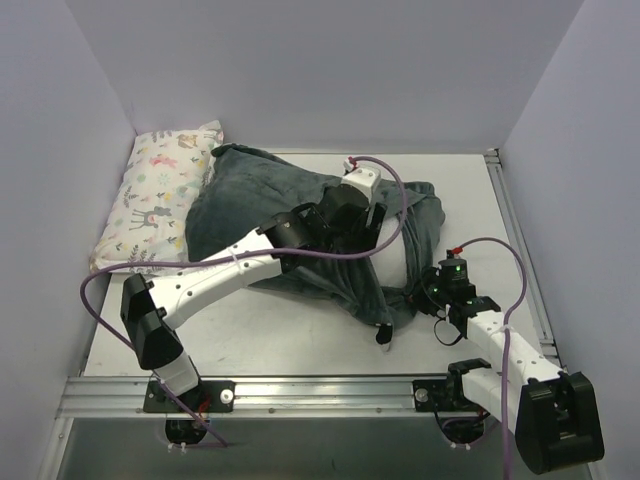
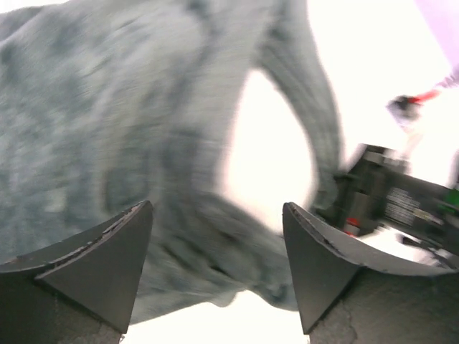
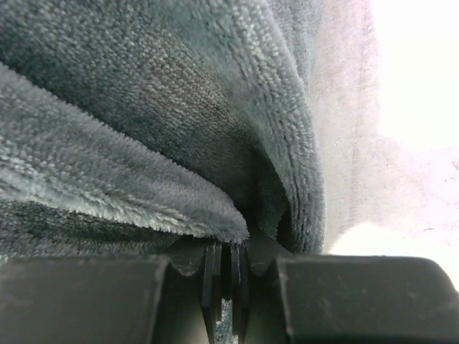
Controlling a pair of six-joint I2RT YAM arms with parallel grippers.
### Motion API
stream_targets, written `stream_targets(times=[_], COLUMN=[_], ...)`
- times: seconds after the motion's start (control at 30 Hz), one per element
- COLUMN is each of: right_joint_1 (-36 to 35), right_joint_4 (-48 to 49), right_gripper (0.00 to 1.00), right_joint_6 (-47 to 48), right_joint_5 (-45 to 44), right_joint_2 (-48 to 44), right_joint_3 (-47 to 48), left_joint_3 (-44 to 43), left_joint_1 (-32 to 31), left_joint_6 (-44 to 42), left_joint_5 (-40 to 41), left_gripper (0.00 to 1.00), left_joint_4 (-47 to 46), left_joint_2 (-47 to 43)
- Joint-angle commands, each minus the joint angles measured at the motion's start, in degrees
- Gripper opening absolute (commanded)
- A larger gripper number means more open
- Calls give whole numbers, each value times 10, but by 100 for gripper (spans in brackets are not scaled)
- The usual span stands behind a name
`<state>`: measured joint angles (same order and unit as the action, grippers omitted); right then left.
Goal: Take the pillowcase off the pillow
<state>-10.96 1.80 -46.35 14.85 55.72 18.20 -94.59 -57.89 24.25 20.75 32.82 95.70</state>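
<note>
L gripper point(image 2: 216, 208) jaws spread wide over grey pillowcase point(image 1: 250, 200) (plush side up); R gripper point(image 3: 226, 251) clamped on its edge.

Evenly and softly lit from overhead in the top view, sharp from edge to edge, with only faint shadows under the arms on the pale surface point(image 1: 300, 340) and in the folds of the pillowcase point(image 1: 260, 200). Smeared by motion blur across the fabric in the left wrist view, blown out to blank white in the middle and at the far right, crisp only on the dark near fingers point(image 2: 100, 265) of the left claw point(image 2: 216, 208). Dim and very close in the right wrist view, with sharp plush pile at the centre, deep shadow around the right claw point(image 3: 226, 258) and pale glare washing out the right side.
</note>
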Motion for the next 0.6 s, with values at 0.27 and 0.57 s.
stream_targets(times=[0.27, 0.57], right_joint_1=[-4, -2], right_joint_4=[-42, -53], right_gripper=[0, 0], right_joint_6=[6, 1], right_joint_5=[-21, -18], right_joint_2=[-19, -36], right_joint_3=[12, 10], left_joint_3=[-113, -113], left_joint_1=[-83, -75], left_joint_6=[-34, -34], left_joint_5=[15, 58], left_gripper=[92, 97], left_joint_4=[20, 12], left_joint_2=[86, 195])
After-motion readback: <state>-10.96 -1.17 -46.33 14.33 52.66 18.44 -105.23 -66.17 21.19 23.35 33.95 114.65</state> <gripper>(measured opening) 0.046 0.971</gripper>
